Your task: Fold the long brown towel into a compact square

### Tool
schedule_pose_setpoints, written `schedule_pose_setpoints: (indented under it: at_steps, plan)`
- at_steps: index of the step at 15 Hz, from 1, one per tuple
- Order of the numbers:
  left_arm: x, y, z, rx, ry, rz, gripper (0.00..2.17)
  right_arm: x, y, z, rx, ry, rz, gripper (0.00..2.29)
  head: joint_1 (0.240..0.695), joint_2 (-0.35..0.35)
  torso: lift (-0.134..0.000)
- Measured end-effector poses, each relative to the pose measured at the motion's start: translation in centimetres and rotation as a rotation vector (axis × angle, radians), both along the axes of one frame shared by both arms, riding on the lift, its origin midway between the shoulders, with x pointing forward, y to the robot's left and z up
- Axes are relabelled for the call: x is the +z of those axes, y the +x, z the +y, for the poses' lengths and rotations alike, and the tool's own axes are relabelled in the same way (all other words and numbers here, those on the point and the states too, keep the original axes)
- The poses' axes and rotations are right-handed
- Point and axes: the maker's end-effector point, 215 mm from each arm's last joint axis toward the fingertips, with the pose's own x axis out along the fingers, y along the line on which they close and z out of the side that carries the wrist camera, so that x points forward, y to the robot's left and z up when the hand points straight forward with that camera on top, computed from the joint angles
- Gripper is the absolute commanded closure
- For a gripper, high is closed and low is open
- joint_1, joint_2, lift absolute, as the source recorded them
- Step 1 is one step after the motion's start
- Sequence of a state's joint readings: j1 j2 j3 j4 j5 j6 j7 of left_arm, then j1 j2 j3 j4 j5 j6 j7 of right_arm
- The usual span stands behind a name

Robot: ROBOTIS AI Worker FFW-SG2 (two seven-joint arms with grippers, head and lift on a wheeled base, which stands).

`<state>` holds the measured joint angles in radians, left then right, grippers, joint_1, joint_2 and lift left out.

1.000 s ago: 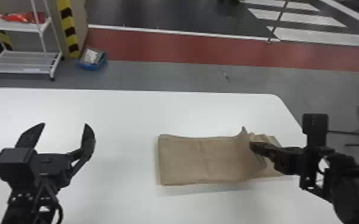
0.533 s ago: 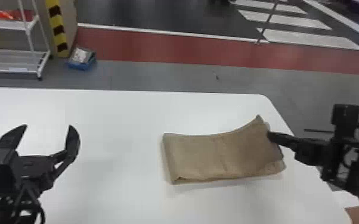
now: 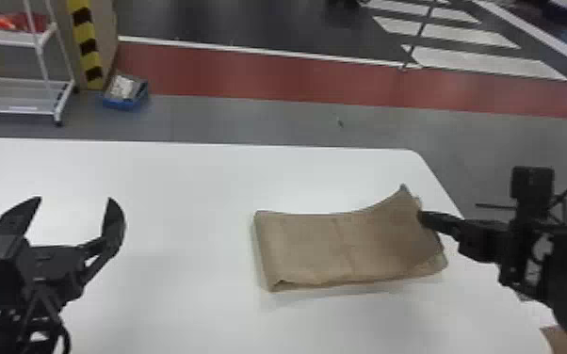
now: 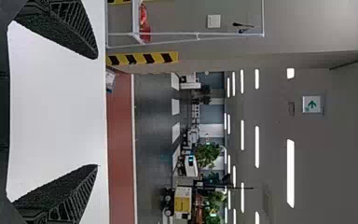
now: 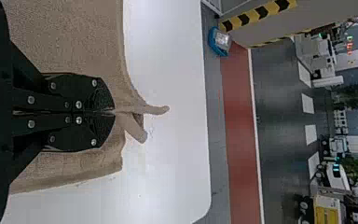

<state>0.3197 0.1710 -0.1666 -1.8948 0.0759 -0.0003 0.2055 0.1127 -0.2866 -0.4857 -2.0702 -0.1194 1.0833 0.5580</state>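
Towel [image 3: 306,249], brown and folded into a layered strip, is seen in the head view on the right part of the white tabletop [image 3: 179,179]. Its right end is raised, with a corner peaked upward, and is pinched by the right gripper [image 3: 425,217]. Well apart from it, the left gripper [image 3: 74,201] is held at the left with its jaws spread wide. On the floor beyond, a blue bin [image 3: 126,102] is placed beside a white wheeled rack [image 3: 2,94].

In the left wrist view, bare tabletop is framed between the parted jaws of the left gripper [image 4: 96,111].

In the right wrist view, brown fabric is gripped between the closed jaws of the right gripper [image 5: 113,112], and narrow folds are gathered past their tips.
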Motion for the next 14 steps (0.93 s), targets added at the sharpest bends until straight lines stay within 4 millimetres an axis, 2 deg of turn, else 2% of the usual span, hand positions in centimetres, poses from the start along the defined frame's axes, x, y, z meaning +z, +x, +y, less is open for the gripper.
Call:
schedule_pose_setpoints:
  at_steps: [1, 2, 4, 6, 9, 11, 14]
  plan:
    - [-0.1, 0.0, 0.0, -0.001, 0.002, 0.002, 0.04, 0.4, -0.2, -1.1, -0.018, -0.005, -0.004, 0.3, 0.695, -0.258, -0.115]
    - [-0.2, 0.0, 0.0, -0.003, 0.004, 0.004, 0.04, -0.3, -0.4, -2.0, -0.031, -0.021, 0.015, 0.0, 0.695, -0.276, -0.115]
    - [-0.3, 0.1, -0.1, -0.012, 0.005, 0.006, 0.04, -3.2, -0.8, -3.0, -0.057, -0.09, 0.08, 0.02, 0.695, -0.288, -0.115]
    - [-0.2, 0.4, -0.2, -0.014, 0.005, 0.002, 0.04, -4.0, -0.7, -4.3, -0.102, -0.153, 0.083, 0.06, 0.695, -0.299, -0.115]
    - [-0.2, 0.6, -0.2, -0.013, 0.004, 0.001, 0.04, -1.8, -0.4, -4.9, -0.128, -0.167, -0.002, 0.06, 0.695, -0.312, -0.115]
    - [-0.3, 0.8, -0.2, -0.014, 0.0, 0.001, 0.04, -0.1, -0.5, -3.0, -0.083, -0.158, -0.076, 0.12, 0.695, -0.292, -0.115]
    - [-0.1, 0.9, -1.5, -0.037, -0.009, -0.002, 0.04, -0.3, -0.7, -0.9, -0.047, -0.126, -0.105, 0.2, 0.695, -0.28, -0.115]
